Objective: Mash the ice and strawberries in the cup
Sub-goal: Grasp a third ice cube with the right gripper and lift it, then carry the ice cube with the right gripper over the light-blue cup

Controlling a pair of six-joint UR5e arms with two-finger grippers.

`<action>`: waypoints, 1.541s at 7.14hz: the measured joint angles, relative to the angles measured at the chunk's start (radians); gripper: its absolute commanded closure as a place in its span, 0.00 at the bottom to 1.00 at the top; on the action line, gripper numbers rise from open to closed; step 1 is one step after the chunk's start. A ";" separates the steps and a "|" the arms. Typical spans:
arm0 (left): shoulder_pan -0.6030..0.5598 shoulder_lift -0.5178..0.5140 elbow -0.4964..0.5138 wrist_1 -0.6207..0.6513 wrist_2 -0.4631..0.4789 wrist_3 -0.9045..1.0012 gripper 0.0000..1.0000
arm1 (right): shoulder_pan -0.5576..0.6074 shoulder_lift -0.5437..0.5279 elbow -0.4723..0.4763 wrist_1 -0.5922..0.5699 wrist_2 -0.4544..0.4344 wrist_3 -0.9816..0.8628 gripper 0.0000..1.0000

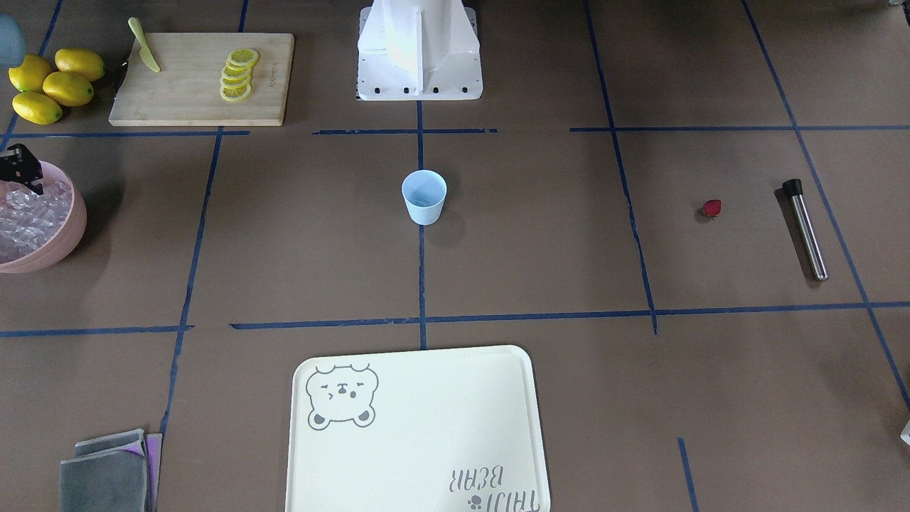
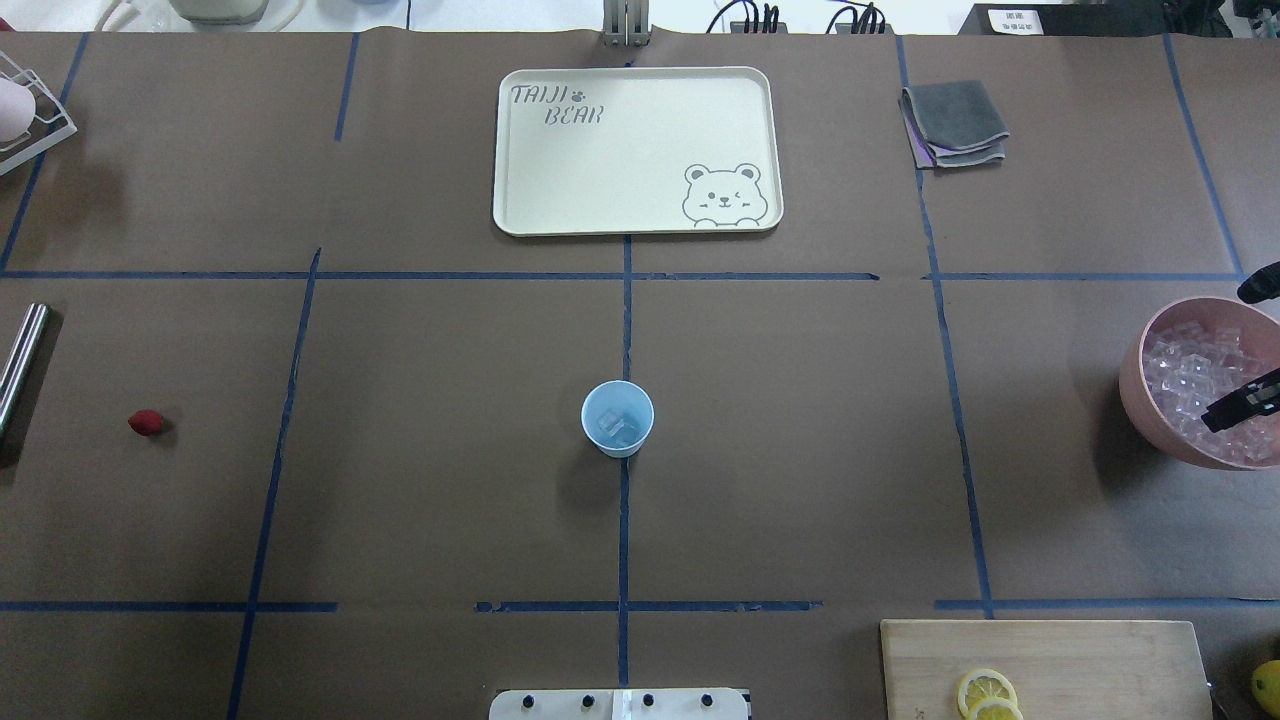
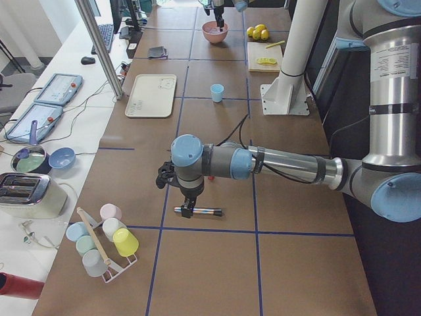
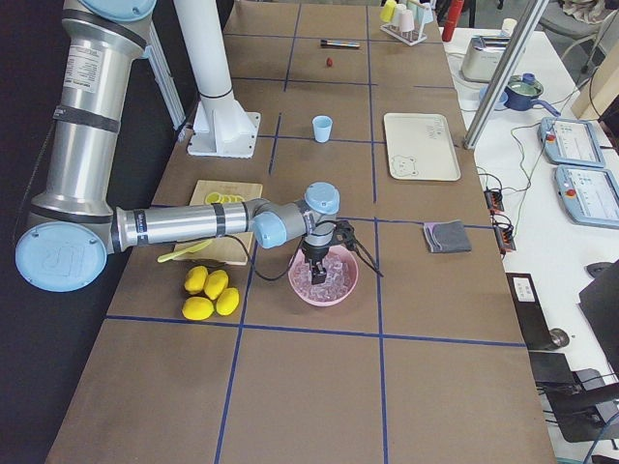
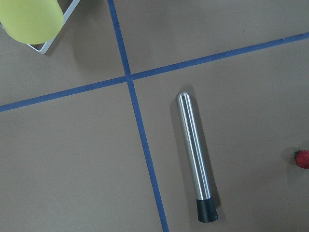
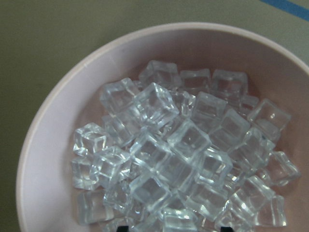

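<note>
The ice (image 6: 174,154) fills the pink bowl (image 6: 43,145) directly beneath the right pincer (image 2: 1235,407).

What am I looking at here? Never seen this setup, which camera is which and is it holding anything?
Two robot arms share one table. Six cameras caught the same instant: one facing the robot, one over its shoulders, one at each table end, one on each wrist. The left gripper hangs above a steel muddler, with the strawberry lying close by; that is what its wrist camera sees. The right gripper is over a pink bowl of ice, which fills its wrist view. Mid-table stands a pale blue cup, seemingly with a few cubes inside. Also there: a bear tray, lemons, a cutting board with lemon slices, cloths. Nothing looks held; the right gripper is open, but whether the left one is open or shut I cannot tell.
</note>
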 measured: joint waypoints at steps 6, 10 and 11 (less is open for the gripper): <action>0.000 0.000 -0.004 0.000 -0.001 0.000 0.00 | 0.025 0.016 0.046 -0.002 0.002 0.001 0.98; 0.000 0.000 -0.011 0.000 -0.001 0.000 0.00 | -0.036 0.275 0.073 -0.020 -0.011 0.350 0.96; 0.000 -0.001 -0.014 -0.001 -0.002 0.000 0.00 | -0.112 0.370 0.073 -0.044 -0.049 0.494 0.96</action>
